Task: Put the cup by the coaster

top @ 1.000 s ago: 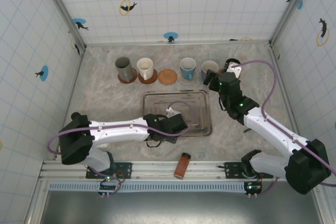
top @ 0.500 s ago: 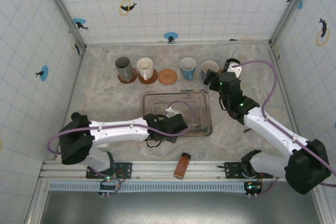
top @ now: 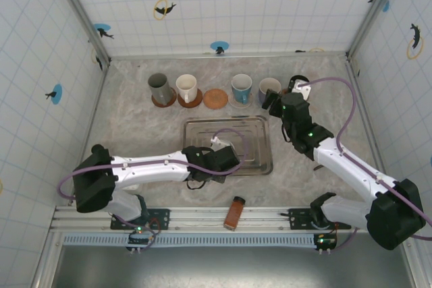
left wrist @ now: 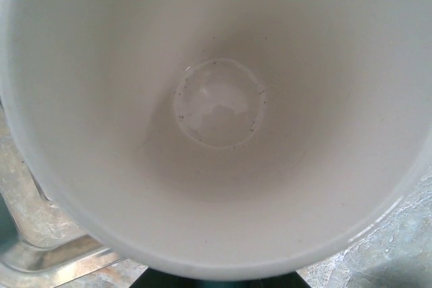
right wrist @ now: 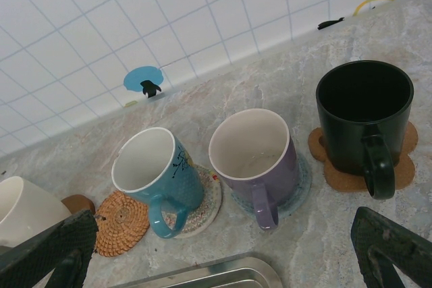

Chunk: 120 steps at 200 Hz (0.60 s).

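Marbled table (top: 135, 126) holds one bare coaster (top: 216, 98). Your left pincer (top: 219, 148) clamps the white cup (left wrist: 216, 112) at the tray (top: 256, 133), with the right pincer (right wrist: 219, 251) apart; carrying it over remains.

The white cup (left wrist: 216, 99) is smooth and shiny inside, like glazed clay. The tray (top: 196, 129) is bare, shiny metal. The table (top: 135, 133) looks like smooth grey stone. The round coaster (right wrist: 121, 219) is rough and woven, like straw. The black mug (right wrist: 364, 119) is glossy, and its mat (right wrist: 405, 166) looks like grainy cork.
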Available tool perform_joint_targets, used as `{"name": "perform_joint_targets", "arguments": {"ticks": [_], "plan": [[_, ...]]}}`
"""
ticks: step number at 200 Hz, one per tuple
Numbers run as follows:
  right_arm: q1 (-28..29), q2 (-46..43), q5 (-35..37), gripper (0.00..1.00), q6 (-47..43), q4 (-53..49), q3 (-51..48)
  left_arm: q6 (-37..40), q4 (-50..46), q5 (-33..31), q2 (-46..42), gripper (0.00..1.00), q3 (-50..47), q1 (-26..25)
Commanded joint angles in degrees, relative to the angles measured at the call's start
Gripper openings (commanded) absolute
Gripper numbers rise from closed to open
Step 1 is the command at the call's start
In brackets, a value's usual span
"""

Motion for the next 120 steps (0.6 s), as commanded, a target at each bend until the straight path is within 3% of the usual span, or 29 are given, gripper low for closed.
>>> {"name": "perform_joint_targets", "arguments": {"ticks": [1, 74, 120], "plan": [[-0.35, -0.10, 0.10, 0.99, 0.41, 2.35, 0.57, -0.90, 0.36, -3.22, -2.26, 0.00, 0.83, 0.04], [-0.46, 0.34, -0.42, 0.99, 0.28, 2.78, 0.75, 0.58, -0.07, -4.17, -4.09, 0.00, 1.97, 0.62], [-0.59, 0.51, -0.79, 0.99, 0.21, 2.96, 0.72, 3.15, 1.18, -3.09, -4.04, 0.00, 2.97, 4.14]]}}
